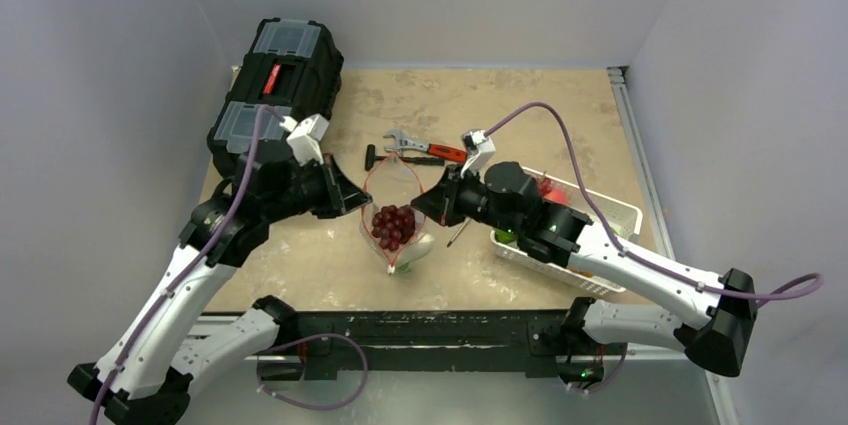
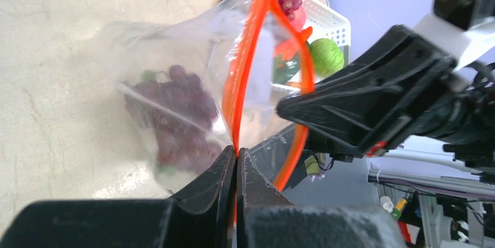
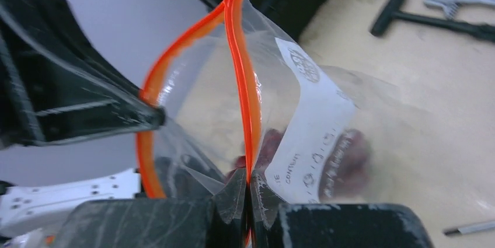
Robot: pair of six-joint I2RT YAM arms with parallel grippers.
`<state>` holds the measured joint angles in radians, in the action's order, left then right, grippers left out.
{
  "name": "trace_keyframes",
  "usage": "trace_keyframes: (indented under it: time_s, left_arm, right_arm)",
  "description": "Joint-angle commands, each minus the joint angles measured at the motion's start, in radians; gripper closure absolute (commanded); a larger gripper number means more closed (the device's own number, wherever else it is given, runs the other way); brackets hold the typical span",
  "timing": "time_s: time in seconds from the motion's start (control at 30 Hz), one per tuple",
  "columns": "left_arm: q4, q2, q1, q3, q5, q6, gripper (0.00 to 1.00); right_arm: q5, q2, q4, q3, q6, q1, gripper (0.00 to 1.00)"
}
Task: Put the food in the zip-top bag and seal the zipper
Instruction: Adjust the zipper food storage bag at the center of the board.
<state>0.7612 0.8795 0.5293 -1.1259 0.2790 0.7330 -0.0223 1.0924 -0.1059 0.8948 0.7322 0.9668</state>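
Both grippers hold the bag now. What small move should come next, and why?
Probably the left gripper should release its lip of the zipper while the right gripper holds the other. Both pinch opposite lips of the zip-top bag, grapes are inside, and more food waits in the white basket beside the right arm.

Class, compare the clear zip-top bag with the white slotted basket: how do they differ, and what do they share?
The zip-top bag is clear, soft plastic with an orange zipper; the basket is white and slotted. The bag's mouth is pinched open between the left gripper and right gripper; the basket sits on the table. The bag holds dark grapes; the basket several mixed pieces. Both contain toy food.
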Motion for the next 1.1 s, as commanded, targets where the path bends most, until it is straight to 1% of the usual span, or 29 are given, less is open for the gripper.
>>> trace_keyframes:
  time_s: [0.0, 0.2, 0.33, 0.4, 0.57, 0.6, 0.63, 0.67, 0.77, 0.83, 0.97, 1.03, 1.07]
  left_arm:
    - [0.020, -0.092, -0.004, 0.029, -0.070, -0.014, 1.00]
    - [0.044, -0.145, -0.003, 0.149, -0.157, 0.013, 1.00]
    - [0.048, -0.127, -0.004, 0.178, -0.175, 0.006, 0.93]
    - [0.045, -0.116, -0.004, 0.182, -0.163, 0.003, 0.86]
    - [0.012, -0.119, -0.004, 0.194, -0.125, -0.001, 0.54]
    - [0.004, -0.115, -0.003, 0.196, -0.109, -0.009, 0.49]
    - [0.003, -0.109, -0.004, 0.194, -0.096, -0.016, 0.48]
    - [0.005, -0.103, -0.003, 0.191, -0.084, -0.024, 0.48]
    - [-0.001, -0.089, -0.005, 0.179, -0.073, -0.056, 0.52]
    - [0.010, -0.073, -0.004, 0.159, -0.075, -0.093, 0.62]
    - [0.054, -0.016, -0.004, 0.070, -0.108, -0.193, 0.79]
    - [0.090, 0.025, -0.004, 0.005, -0.134, -0.245, 0.98]
    - [0.100, 0.043, -0.004, -0.024, -0.148, -0.269, 1.00]
  right_arm:
    - [0.140, -0.001, 0.078, 0.077, 0.025, 0.004, 1.00]
    - [0.152, 0.001, 0.137, 0.012, 0.042, 0.004, 1.00]
    - [0.159, -0.008, 0.160, 0.005, 0.044, 0.004, 1.00]
    - [0.159, -0.007, 0.155, 0.012, 0.039, 0.004, 1.00]
    - [0.157, -0.012, 0.156, 0.013, 0.033, 0.004, 1.00]
    - [0.157, -0.011, 0.159, 0.013, 0.033, 0.004, 1.00]
    - [0.157, -0.011, 0.161, 0.012, 0.033, 0.004, 1.00]
    - [0.157, -0.008, 0.164, 0.012, 0.033, 0.004, 1.00]
    - [0.150, 0.000, 0.176, 0.013, 0.032, 0.004, 1.00]
    - [0.149, 0.011, 0.184, 0.020, 0.032, 0.004, 1.00]
    - [0.140, 0.031, 0.182, 0.047, 0.022, 0.004, 1.00]
    - [0.129, 0.040, 0.180, 0.061, 0.015, 0.004, 1.00]
    - [0.123, 0.044, 0.178, 0.065, 0.012, 0.004, 1.00]
